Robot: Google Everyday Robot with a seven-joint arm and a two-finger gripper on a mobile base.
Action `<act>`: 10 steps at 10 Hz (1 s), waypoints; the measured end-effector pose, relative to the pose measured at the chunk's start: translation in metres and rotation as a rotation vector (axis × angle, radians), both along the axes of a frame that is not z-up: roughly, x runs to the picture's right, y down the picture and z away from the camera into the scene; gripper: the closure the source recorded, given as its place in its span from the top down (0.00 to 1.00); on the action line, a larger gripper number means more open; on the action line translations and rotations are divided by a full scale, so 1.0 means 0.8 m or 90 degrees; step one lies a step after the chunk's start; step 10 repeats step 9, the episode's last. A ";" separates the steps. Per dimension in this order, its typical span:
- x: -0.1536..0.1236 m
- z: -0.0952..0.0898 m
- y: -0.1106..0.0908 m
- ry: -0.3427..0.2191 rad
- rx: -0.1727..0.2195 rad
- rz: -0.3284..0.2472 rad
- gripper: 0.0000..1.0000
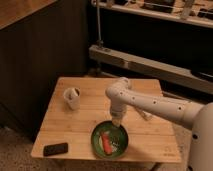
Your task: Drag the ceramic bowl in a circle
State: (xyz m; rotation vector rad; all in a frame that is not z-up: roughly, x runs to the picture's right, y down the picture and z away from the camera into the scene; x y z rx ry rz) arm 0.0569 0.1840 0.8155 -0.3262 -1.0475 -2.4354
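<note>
Contact at the bowl's far rim is what the coming move turns on. The pincer (116, 121) hangs straight down from the white arm (150, 102) and meets the ceramic bowl (109, 139) at its back edge, the side toward the white cup (72, 97); the rest of the bowl lies in front of the pincer, toward the tabletop (85, 125) near edge. Whether the pincer is open or clamped on the rim I cannot tell. An orange-red carrot-like piece (105, 142) lies inside the bowl. A flat black device (55, 149) rests left of the bowl, well apart. The bowl sits close to the near edge, so a circle judged from here should swing back toward the cup.
</note>
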 end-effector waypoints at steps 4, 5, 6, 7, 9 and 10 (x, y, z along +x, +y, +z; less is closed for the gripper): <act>-0.044 0.018 -0.033 -0.005 0.011 -0.019 0.01; -0.061 0.024 -0.043 -0.011 0.013 -0.025 0.01; -0.065 0.031 -0.051 -0.009 0.010 -0.022 0.01; -0.062 0.038 -0.059 -0.006 0.009 -0.020 0.01; -0.039 0.051 -0.072 0.001 -0.001 -0.008 0.01; -0.039 0.051 -0.072 0.001 -0.001 -0.008 0.01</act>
